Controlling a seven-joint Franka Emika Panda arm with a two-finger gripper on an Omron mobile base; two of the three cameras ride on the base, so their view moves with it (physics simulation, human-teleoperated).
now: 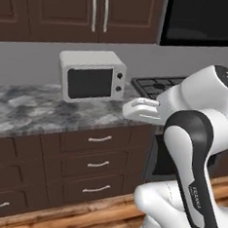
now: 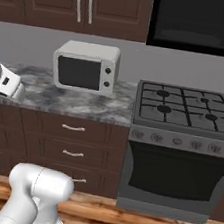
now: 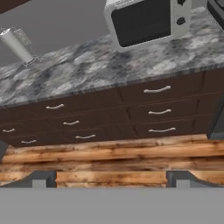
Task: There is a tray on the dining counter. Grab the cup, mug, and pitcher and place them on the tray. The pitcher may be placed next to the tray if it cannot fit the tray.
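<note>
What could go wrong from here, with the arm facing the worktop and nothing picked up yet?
1. A paper towel roll stands far off along the marbled worktop, and the open, empty gripper is well short of it, so a long reach may tip something that tall.
2. The microwave sits close by on the same worktop; a wide arm swing could clip it.

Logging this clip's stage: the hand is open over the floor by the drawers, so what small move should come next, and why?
Probably swing the open, empty hand up and look for the pitcher; it is a paper towel roll that stands on the worktop well left of the microwave in the hand view. The hand looks at the drawers and wooden floor, holding nothing. Cup, mug and tray cannot be seen from here, and neither can the pitcher.
</note>
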